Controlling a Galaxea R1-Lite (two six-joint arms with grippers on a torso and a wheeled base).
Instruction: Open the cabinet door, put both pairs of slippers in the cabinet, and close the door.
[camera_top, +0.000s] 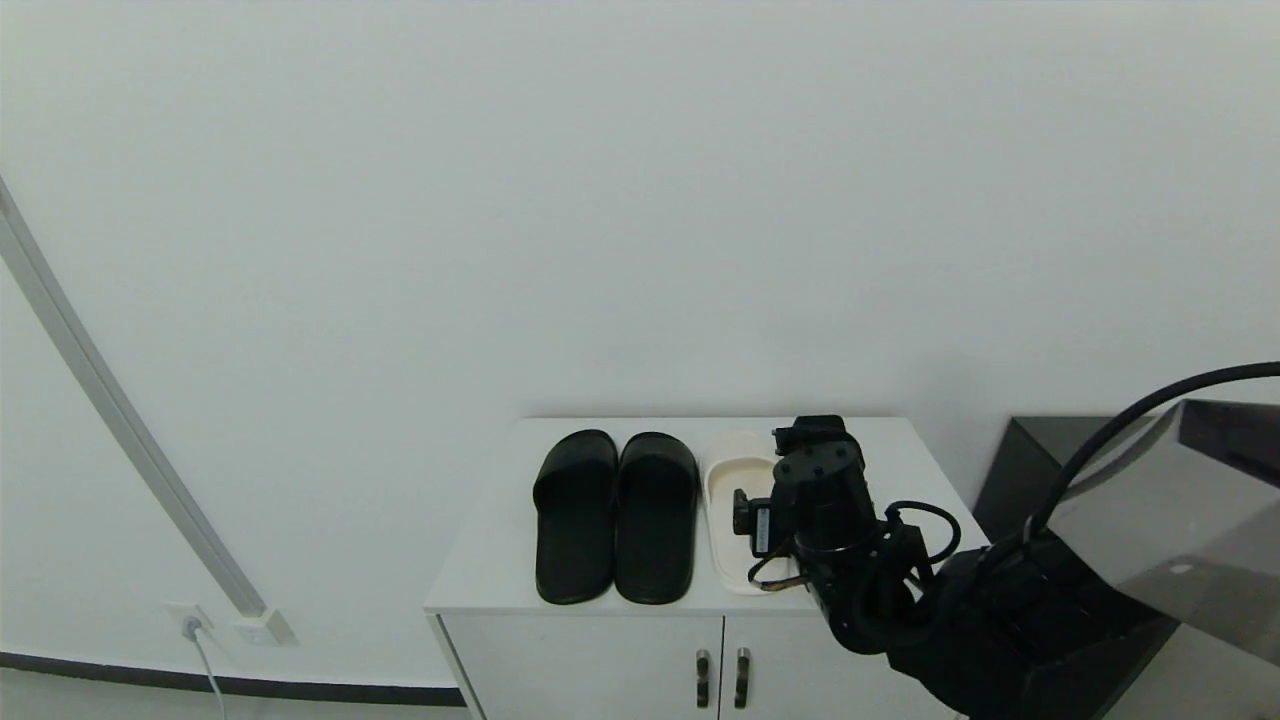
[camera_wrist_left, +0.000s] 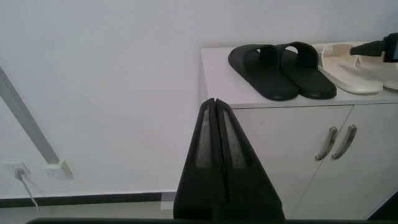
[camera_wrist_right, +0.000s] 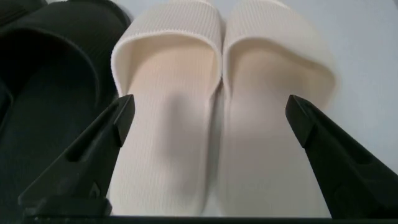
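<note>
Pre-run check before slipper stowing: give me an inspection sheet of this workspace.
Surface: white cabinet top.
Job's things: black slippers and cream slippers side by side on it; cabinet doors shut.
Clutter: nothing seen.
End effectors: left end effector shut, short of the doors; right end effector open over the cream slippers.
Cables: white cord in wall socket.
Surroundings: white wall, slanted grey strip, dark box to the right.

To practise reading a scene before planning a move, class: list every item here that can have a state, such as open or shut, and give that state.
White two-door cabinet: both doors shut.
Pair of smooth black slide slippers: on the cabinet top, side by side.
Pair of ribbed cream slide slippers: on the cabinet top, not gripped.
Right gripper: open, over the cream pair.
Left gripper: shut, empty.
</note>
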